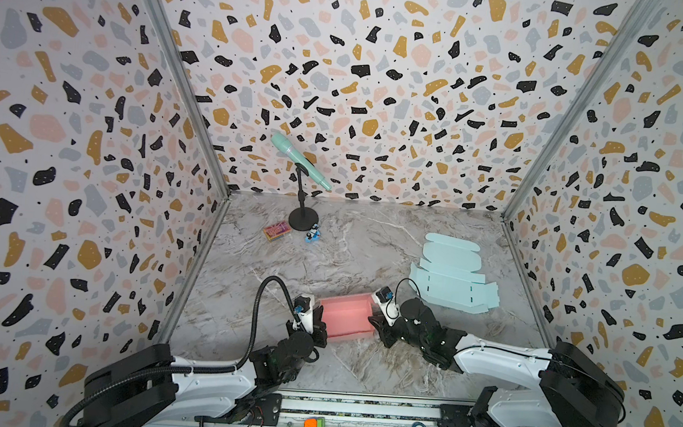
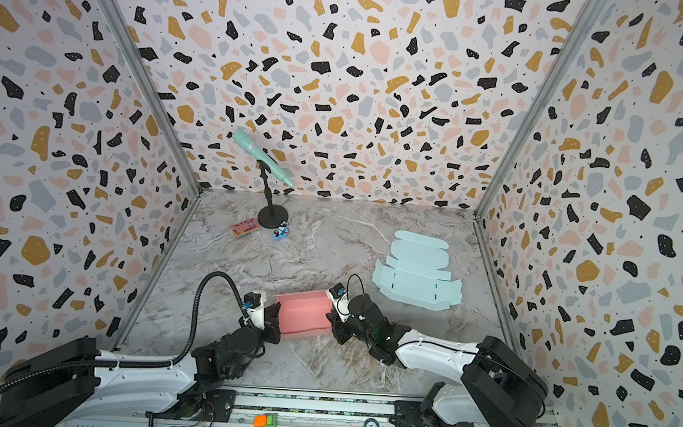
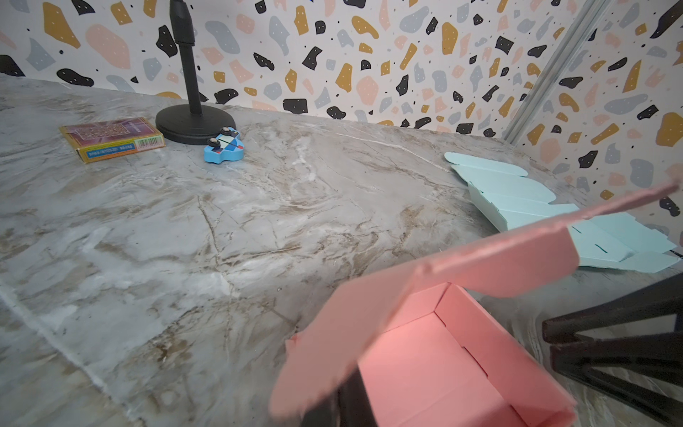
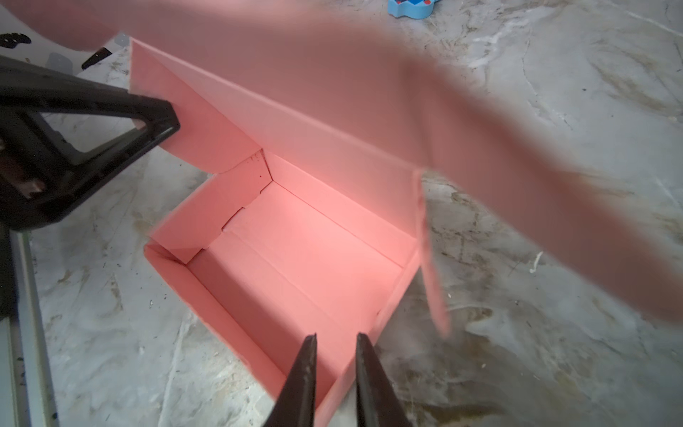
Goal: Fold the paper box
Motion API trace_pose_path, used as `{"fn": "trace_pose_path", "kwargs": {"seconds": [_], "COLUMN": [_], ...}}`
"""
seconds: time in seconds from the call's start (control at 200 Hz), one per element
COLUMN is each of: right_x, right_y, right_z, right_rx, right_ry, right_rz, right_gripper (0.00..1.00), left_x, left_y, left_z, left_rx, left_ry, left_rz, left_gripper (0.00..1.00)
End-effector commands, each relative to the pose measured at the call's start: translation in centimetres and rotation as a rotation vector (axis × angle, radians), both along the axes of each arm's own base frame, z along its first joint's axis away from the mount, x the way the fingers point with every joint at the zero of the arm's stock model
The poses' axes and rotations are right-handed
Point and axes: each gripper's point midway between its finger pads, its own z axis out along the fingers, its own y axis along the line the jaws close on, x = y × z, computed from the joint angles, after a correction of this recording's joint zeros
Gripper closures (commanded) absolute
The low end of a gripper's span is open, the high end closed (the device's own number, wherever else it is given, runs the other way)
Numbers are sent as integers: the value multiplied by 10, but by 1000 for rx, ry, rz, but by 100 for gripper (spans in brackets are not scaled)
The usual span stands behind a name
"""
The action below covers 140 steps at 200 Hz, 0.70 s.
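The pink paper box point(image 1: 346, 315) point(image 2: 302, 313) stands near the front of the table between both grippers. Its tray is formed and its lid point(image 4: 332, 92) hangs raised over the opening, blurred in both wrist views. My left gripper point(image 1: 320, 325) point(image 2: 275, 322) is at the box's left end. It is shut, and a dark finger point(image 3: 351, 403) lies against the lid's side flap point(image 4: 192, 122). My right gripper point(image 4: 335, 334) point(image 1: 377, 323) is at the right end. Its fingers are narrowly apart and straddle the end wall, one inside the tray point(image 4: 295, 258) and one outside.
A flat light-blue box blank point(image 1: 452, 273) lies behind my right arm. At the back left are a mint microphone on a black stand point(image 1: 301, 203), a card pack point(image 1: 276, 231) and a small blue toy car point(image 1: 312, 235). Patterned walls enclose three sides.
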Motion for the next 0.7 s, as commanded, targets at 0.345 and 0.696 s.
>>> {"fn": "trace_pose_path", "kwargs": {"seconds": [0.345, 0.696], "right_x": [-1, 11], "right_y": [-34, -36], "right_z": [38, 39], "right_rx": [136, 88], "right_ry": [-36, -35], "right_rz": [-155, -87], "right_gripper": [76, 62], "left_x": [-13, -13], "left_y": [-2, -4], "left_z": [-25, -1], "left_rx": [112, 59], "left_ry": [59, 35], "left_rz": [-58, -62], "left_gripper": [100, 100]}}
